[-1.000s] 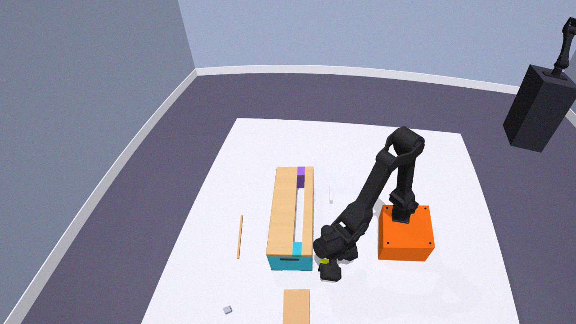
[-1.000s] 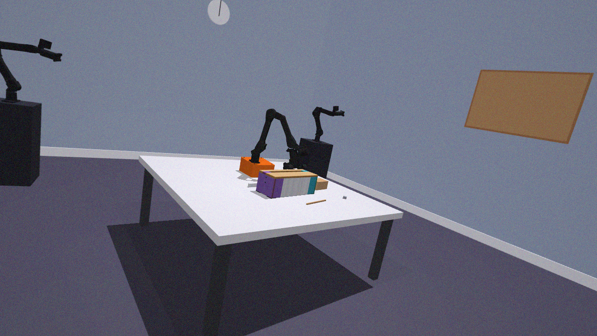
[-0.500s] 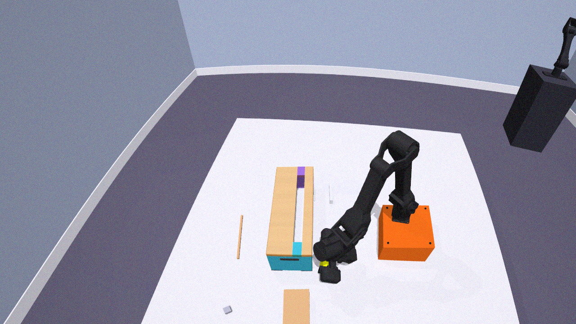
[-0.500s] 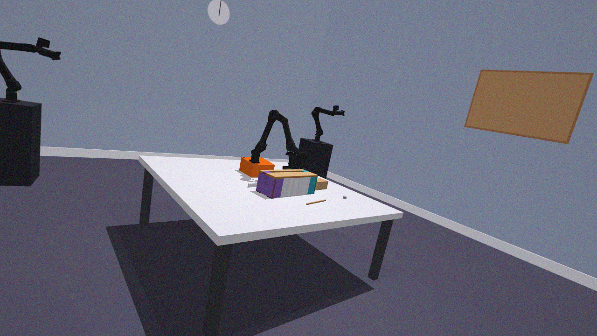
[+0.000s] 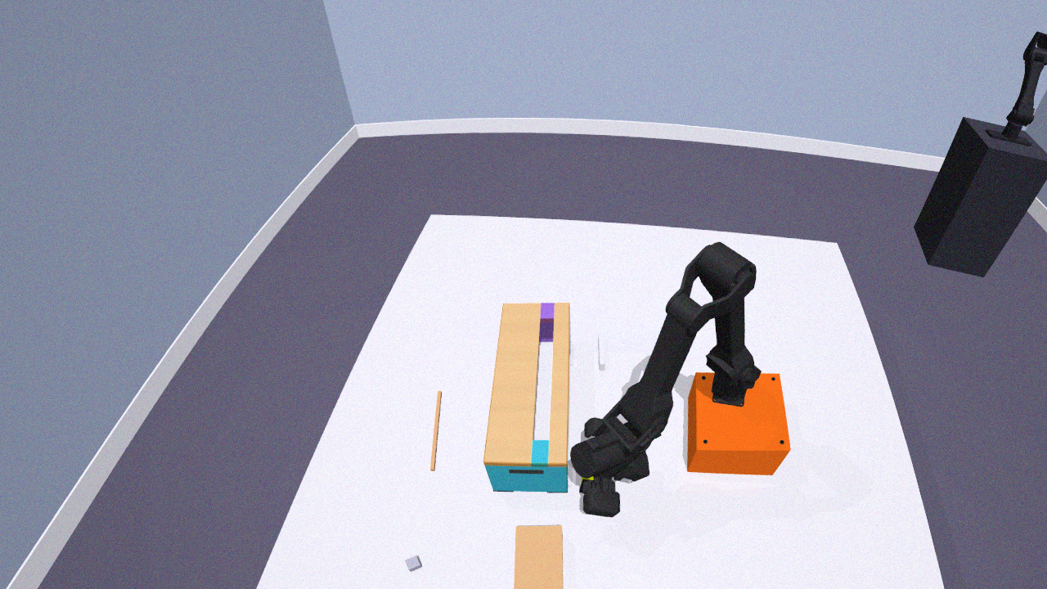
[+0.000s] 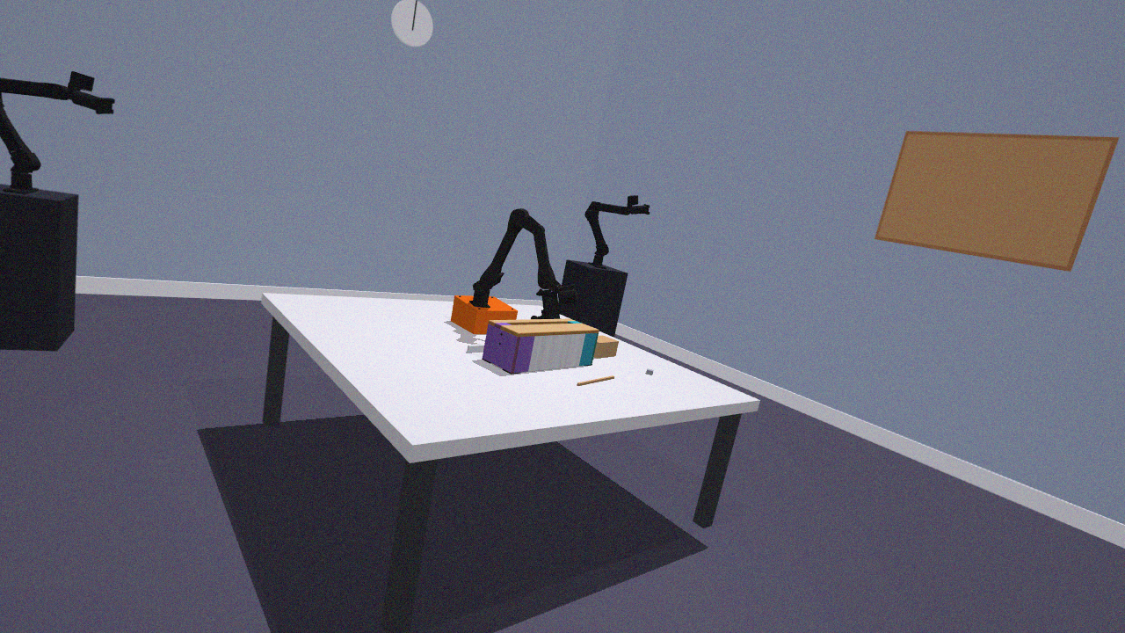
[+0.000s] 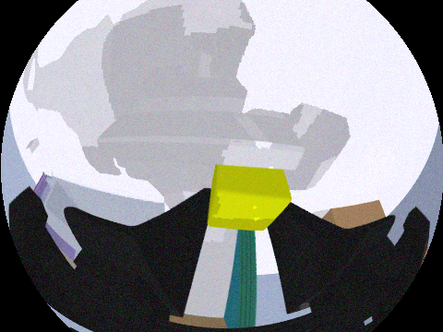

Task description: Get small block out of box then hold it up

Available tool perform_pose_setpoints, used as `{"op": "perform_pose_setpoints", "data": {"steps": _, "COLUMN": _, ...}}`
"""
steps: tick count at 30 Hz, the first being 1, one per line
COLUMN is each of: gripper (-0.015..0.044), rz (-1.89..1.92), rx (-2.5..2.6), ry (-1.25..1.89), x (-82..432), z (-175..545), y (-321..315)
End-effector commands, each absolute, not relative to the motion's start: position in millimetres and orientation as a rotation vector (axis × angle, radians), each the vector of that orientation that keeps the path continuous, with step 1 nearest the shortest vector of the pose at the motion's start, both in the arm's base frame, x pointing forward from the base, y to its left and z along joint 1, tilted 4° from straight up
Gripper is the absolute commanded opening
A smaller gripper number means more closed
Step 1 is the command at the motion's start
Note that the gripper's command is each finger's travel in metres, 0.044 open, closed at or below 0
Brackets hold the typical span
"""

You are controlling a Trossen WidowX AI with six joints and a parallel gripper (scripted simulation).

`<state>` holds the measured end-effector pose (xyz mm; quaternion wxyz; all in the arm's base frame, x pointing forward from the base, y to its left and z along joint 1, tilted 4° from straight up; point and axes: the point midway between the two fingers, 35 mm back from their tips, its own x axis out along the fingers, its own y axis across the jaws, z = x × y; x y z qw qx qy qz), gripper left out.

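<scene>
The yellow block (image 5: 587, 478) (image 7: 251, 184) is outside the box on the table, just off the teal end's front corner. The box (image 5: 510, 380) (image 6: 555, 353) stands upright, with a wooden top, a teal end (image 5: 523, 479) (image 7: 245, 277) and a purple end (image 6: 503, 346). My gripper (image 7: 238, 196) is low beside the box and shut on the yellow block; both fingertips meet its sides in the wrist view. In the top view the hand covers most of the block. In the exterior view the box hides the block. No lift off the table shows.
A wooden block (image 5: 538, 553) (image 6: 606, 346) (image 7: 357, 213) lies beyond the teal end. A thin wooden stick (image 5: 436, 430) (image 6: 595, 381) and a small grey cube (image 5: 413, 562) (image 6: 649, 371) lie on the box's far side. A pale bar (image 5: 601, 355) lies near the box's front. The arm stands on an orange base (image 5: 739, 432) (image 6: 472, 316).
</scene>
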<state>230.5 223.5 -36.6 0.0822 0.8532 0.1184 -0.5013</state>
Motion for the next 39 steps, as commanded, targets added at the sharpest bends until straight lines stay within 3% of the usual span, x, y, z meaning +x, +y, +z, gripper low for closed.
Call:
{"op": "perform_pose_setpoints", "data": {"steps": 1, "gripper": 0.0095, "rz": -1.503, "rx": 2.542, "ry": 0.364, "x": 229, "z": -38, "y": 224}}
{"op": "perform_pose_setpoints", "data": {"steps": 6, "gripper": 0.0000, "rz": -1.502, "rx": 2.543, "ry": 0.362, "x": 230, "z": -26, "y": 225}}
{"op": "perform_pose_setpoints", "data": {"steps": 21, "gripper": 0.0000, "rz": -1.495, "rx": 2.544, "ry": 0.364, "x": 225, "z": 28, "y": 223}}
{"op": "perform_pose_setpoints", "data": {"steps": 39, "gripper": 0.0000, "rz": -1.379, "rx": 2.427, "ry": 0.623, "x": 211, "z": 85, "y": 196}}
